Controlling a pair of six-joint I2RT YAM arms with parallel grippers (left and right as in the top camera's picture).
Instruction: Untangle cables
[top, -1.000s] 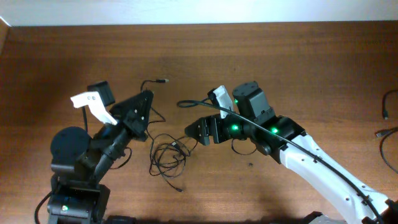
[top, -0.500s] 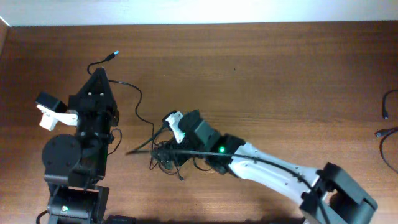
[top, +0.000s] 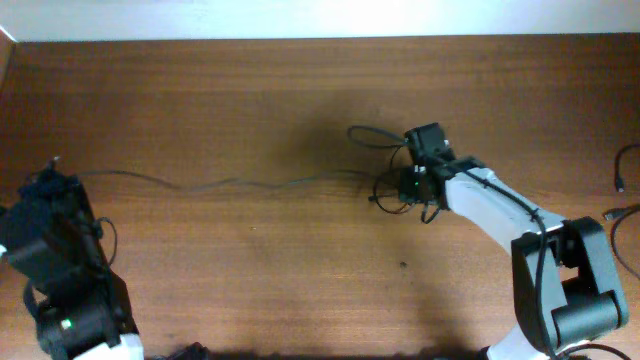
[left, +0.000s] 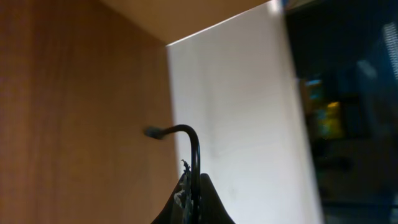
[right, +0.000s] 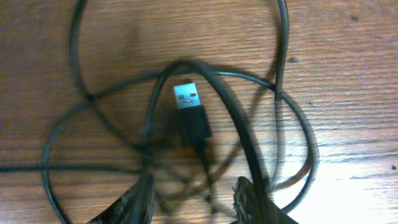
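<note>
The cables are thin black cords. One cable is stretched in a long line across the table, from my left gripper at the far left to a small clump at centre right. My left gripper is shut on this cable, and its plug end sticks out above the jaws. My right gripper is over the clump. In the right wrist view it is open, with looped cords and a USB plug lying between and ahead of its fingers. The loop behind the clump is my right arm's own cable.
Other black cables lie at the table's right edge. The pale wall runs along the far edge of the wooden table. The left arm's base stands at the front left corner.
My left gripper has pulled back to the far left, drawing one cable out straight. My right gripper has moved from the table's middle to the centre right, and the clump is now there.
</note>
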